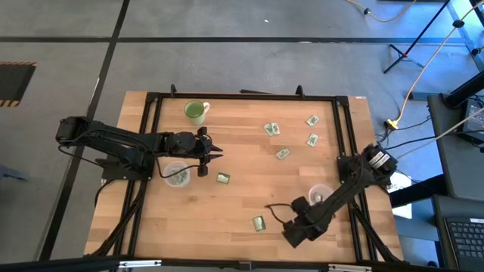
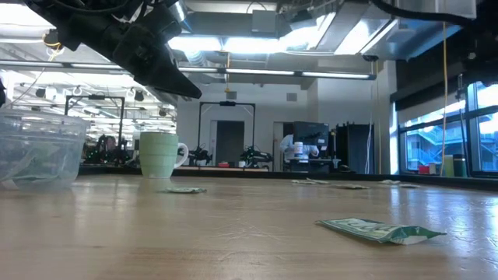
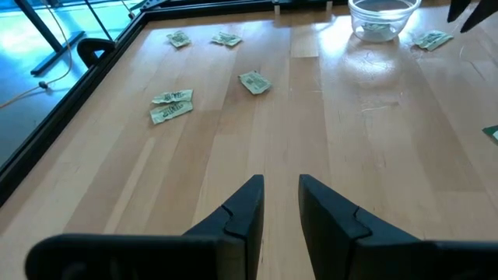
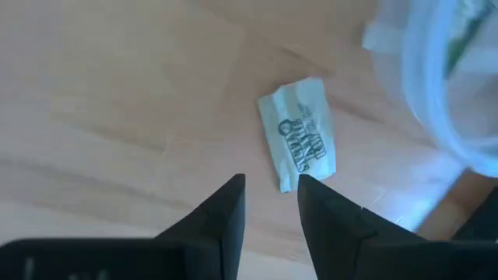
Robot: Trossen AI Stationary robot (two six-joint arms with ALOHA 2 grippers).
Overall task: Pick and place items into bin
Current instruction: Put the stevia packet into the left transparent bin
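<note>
Several small green-and-white packets lie flat on the wooden table: one (image 1: 259,223) near the front, one (image 1: 222,178) mid-table, and a loose group (image 1: 283,153) toward the far right. My right gripper (image 1: 308,221) hovers over another packet, narrowly open and touching nothing; the packet lies just ahead of its fingertips (image 4: 270,187). My left gripper (image 1: 210,154) hangs above the table beside a clear bowl (image 1: 176,174) that holds packets. It is narrowly open (image 3: 282,187) and empty.
A second clear bowl (image 1: 318,195) stands by my right arm; its rim (image 4: 447,93) shows in the right wrist view. A light-green mug (image 1: 196,112) stands near the far left corner. A black frame (image 1: 242,96) borders the table. Bare wood lies mid-table.
</note>
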